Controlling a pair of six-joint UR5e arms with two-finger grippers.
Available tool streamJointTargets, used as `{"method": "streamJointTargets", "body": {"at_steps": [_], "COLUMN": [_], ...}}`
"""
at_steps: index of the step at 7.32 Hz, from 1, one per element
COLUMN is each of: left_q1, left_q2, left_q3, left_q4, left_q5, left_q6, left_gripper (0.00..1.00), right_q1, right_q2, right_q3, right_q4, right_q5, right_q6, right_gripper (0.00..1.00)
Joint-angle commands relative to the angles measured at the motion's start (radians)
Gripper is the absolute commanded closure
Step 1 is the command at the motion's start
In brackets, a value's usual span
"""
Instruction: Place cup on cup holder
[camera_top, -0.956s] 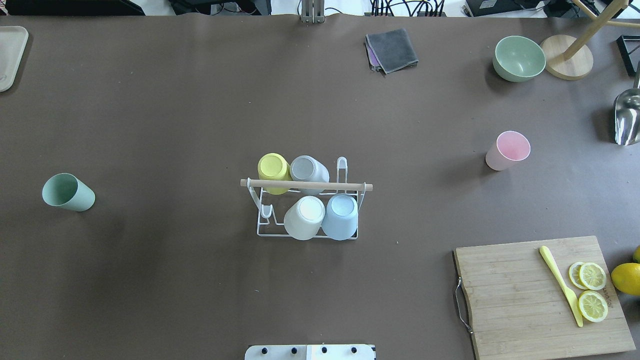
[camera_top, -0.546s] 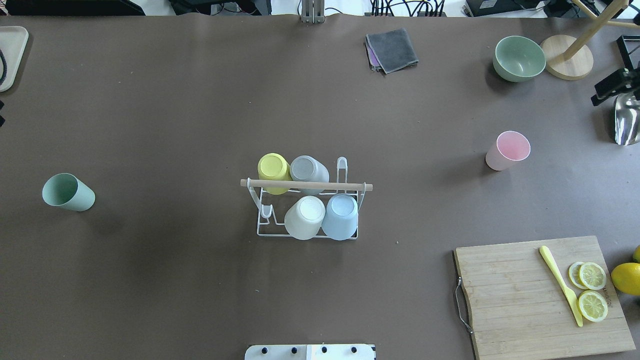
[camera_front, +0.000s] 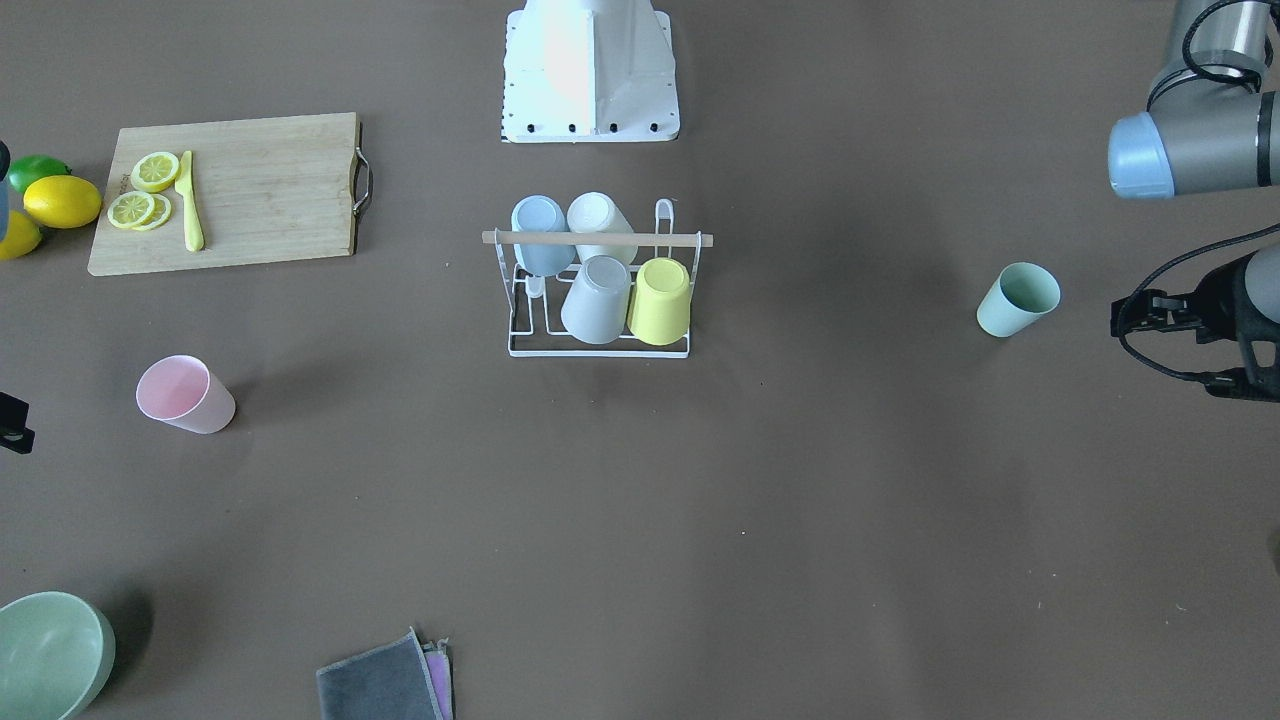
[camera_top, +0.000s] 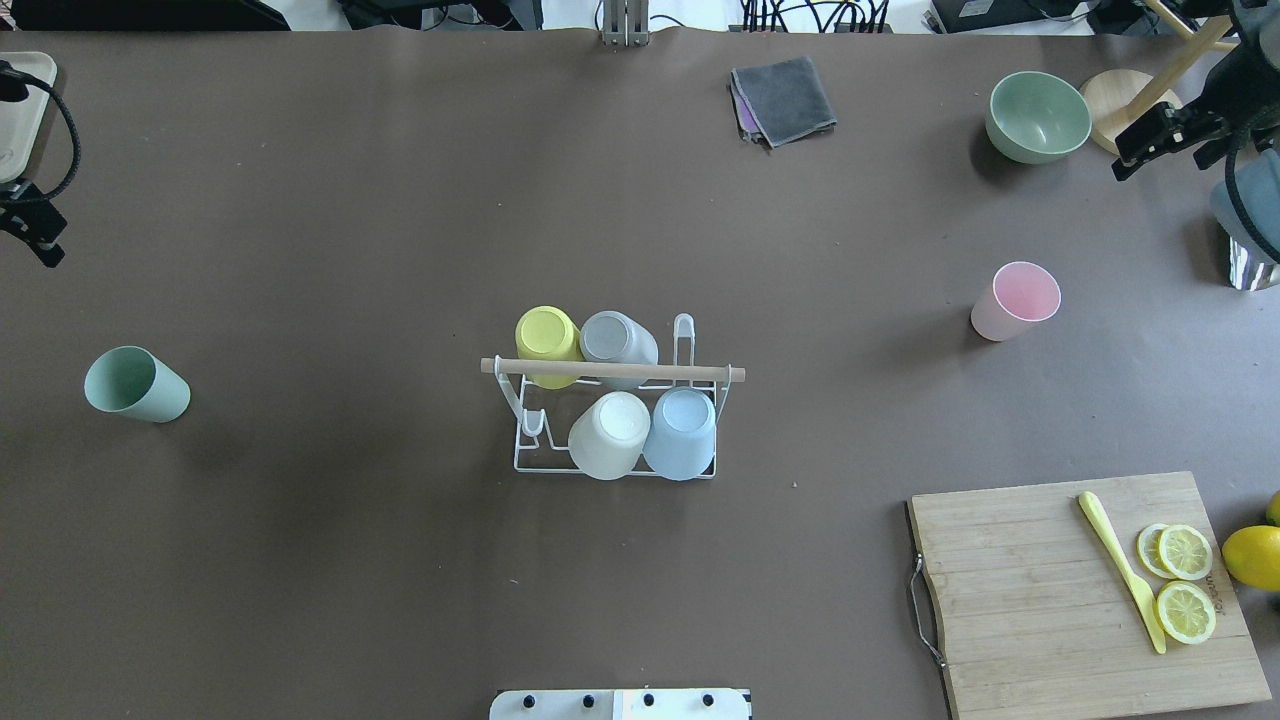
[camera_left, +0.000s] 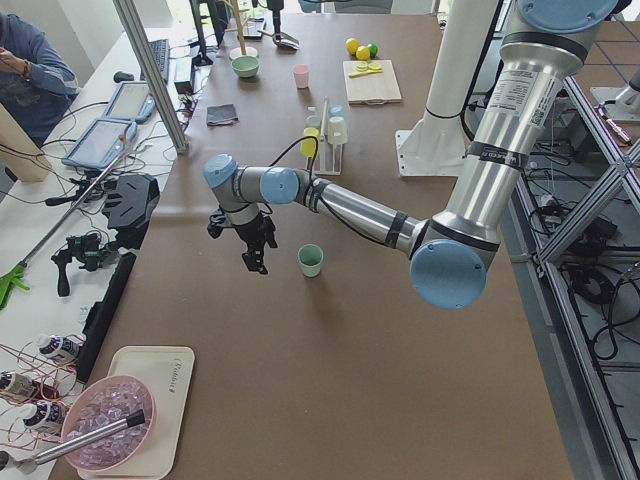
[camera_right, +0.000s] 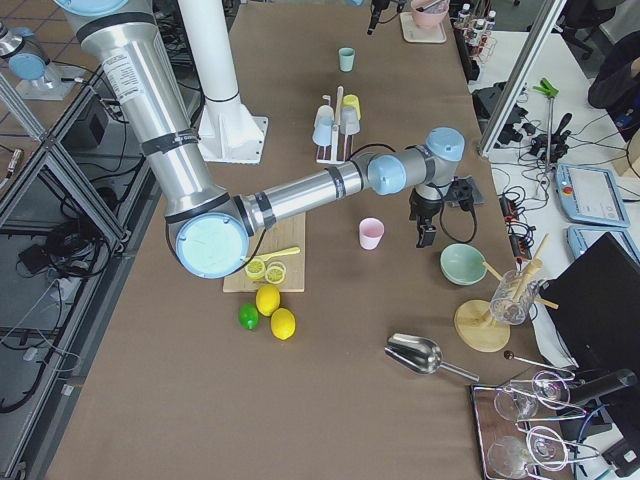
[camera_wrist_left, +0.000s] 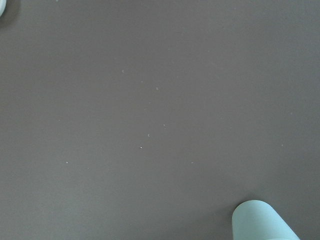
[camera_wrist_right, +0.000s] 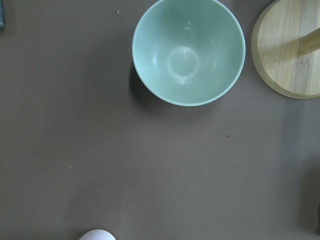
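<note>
The white wire cup holder (camera_top: 700, 373) with a wooden rod stands mid-table and also shows in the front view (camera_front: 680, 240). Several cups hang upside down on it. A green cup (camera_top: 135, 383) stands upright on the table at the left (camera_front: 1018, 299). A pink cup (camera_top: 1015, 300) stands upright at the right (camera_front: 185, 393). My left gripper (camera_left: 252, 262) hovers beyond the green cup near the left edge (camera_top: 35, 240). My right gripper (camera_right: 425, 235) (camera_top: 1140, 148) hovers between the pink cup and the bowl. Neither holds anything I can see, and the left one is wide open, but I cannot tell how the right one's jaws stand.
A green bowl (camera_top: 1038, 117) and a round wooden stand base (camera_top: 1133, 113) sit at the far right. A folded grey cloth (camera_top: 783, 100) lies at the back. A cutting board (camera_top: 1050, 600) with lemon slices and a yellow knife is at the front right. A metal scoop (camera_top: 1250, 268) lies at the right edge.
Both arms have come into the overhead view, the left at the left edge and the right at the upper right. The cups and the holder have not moved.
</note>
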Motion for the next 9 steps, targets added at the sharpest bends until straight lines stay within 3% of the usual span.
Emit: {"method": "streamJointTargets", "body": {"at_steps": [1, 3, 5, 7, 9], "left_q1": [0.028, 0.071, 0.143, 0.206, 0.220], "left_q2": [-0.072, -0.177, -0.214, -0.220, -0.246], "left_q3": [0.031, 0.108, 0.174, 0.221, 0.267], "left_q4": [0.107, 0.239, 0.260, 0.251, 0.249], "left_q5": [0.001, 0.004, 0.089, 0.095, 0.096], "left_q6": [0.008, 0.011, 0.228, 0.250, 0.291], "left_gripper": [0.03, 0.03, 0.03, 0.03, 0.03], "right_q1": [-0.053, -0.102, -0.132, -0.133, -0.153], "right_q2": [0.093, 0.172, 0.296, 0.317, 0.361], "right_q3": [-0.087, -0.155, -0.327, -0.409, -0.515], "right_q4": [-0.076, -0.165, -0.292, -0.317, -0.317], "right_q5": [0.055, 0.076, 0.077, 0.076, 0.079], "right_q6": [-0.001, -0.010, -0.138, -0.343, -0.396], "right_gripper": [0.00, 0.00, 0.00, 0.00, 0.00]}}
